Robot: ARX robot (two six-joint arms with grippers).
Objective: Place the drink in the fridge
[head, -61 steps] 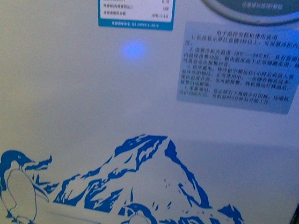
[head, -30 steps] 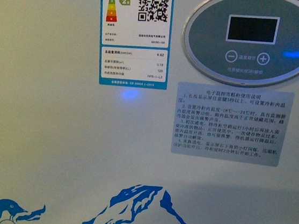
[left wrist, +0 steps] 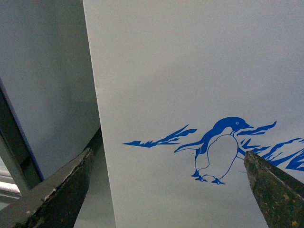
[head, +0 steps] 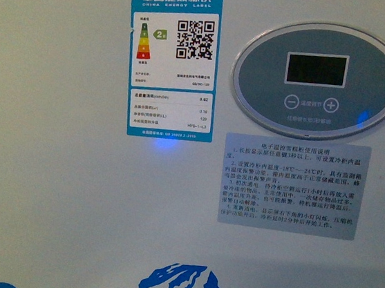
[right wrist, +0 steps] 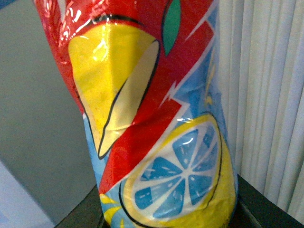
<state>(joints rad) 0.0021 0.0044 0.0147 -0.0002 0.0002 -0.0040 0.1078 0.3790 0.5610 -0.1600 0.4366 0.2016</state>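
Red glossy film makes the drink (right wrist: pixel 156 118) look slippery and dentable, so the right hand (right wrist: pixel 166 218), apparently clamped low, should squeeze gently; the left hand (left wrist: pixel 167 154) gapes empty.

I read on the fridge (head: pixel 48 190) front a blue label (head: pixel 172 62) headed "中国能效标识 CHINA ENERGY LABEL", grade 2, figures 0.62, 0.19, 129, minus and plus signs on the oval panel (head: pixel 316 82), a Chinese instruction sticker (head: pixel 293 185), nothing legible on the drink (right wrist: pixel 156 118) in my right pincer (right wrist: pixel 175 216)
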